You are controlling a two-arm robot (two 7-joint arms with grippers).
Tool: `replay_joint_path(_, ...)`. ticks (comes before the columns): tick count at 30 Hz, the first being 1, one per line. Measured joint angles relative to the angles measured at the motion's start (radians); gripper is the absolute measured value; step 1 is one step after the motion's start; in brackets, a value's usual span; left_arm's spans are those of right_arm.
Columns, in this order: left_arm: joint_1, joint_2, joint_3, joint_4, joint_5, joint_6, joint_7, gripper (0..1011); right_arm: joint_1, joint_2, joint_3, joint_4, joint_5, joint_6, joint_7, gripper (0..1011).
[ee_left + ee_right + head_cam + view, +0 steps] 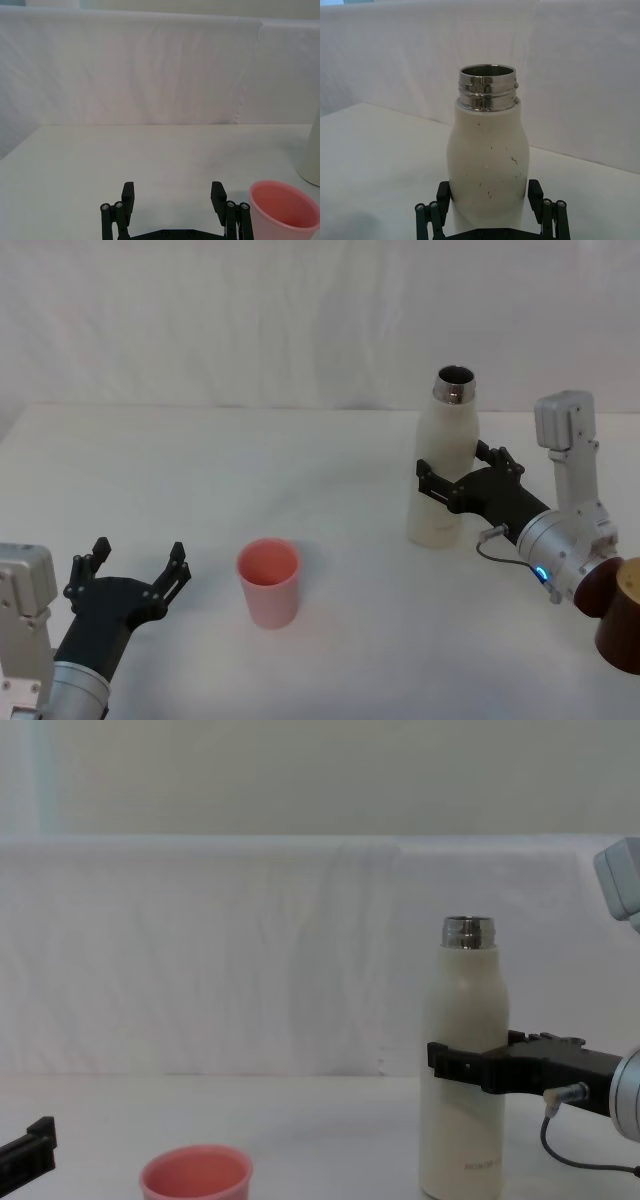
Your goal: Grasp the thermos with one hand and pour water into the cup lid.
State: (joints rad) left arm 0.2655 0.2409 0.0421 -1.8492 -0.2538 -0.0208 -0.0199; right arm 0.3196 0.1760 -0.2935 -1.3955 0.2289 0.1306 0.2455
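Note:
The cream-white thermos (443, 465) stands upright on the white table at the right, its open steel neck (488, 87) uncapped. My right gripper (452, 468) reaches in from the right and is open around the thermos at mid-height, a finger (535, 192) at each side of the body (465, 1020). The salmon-pink cup lid (268, 580) stands open side up near the table's middle front, well left of the thermos. My left gripper (140, 552) rests low at the front left, open and holding nothing, with the cup lid (282, 210) just to its right.
A brown cylindrical joint of the right arm shows at the right edge beside its wrist. A white cloth backdrop (250, 950) closes the table's far side. Bare tabletop (340, 500) lies between the cup lid and the thermos.

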Motion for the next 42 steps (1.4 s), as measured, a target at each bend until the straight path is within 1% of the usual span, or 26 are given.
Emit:
replay_joint_path(20, 0.0, 0.0, 0.0, 0.0, 0.0, 0.0, 0.0, 1001, 0.043, -0.02, -0.007, 0.057, 0.002, -0.018, 0.007, 1000)
replay_joint_path(42, 0.0, 0.0, 0.0, 0.0, 0.0, 0.0, 0.0, 1001, 0.068, -0.037, -0.009, 0.1, 0.0, -0.027, 0.003, 1000)
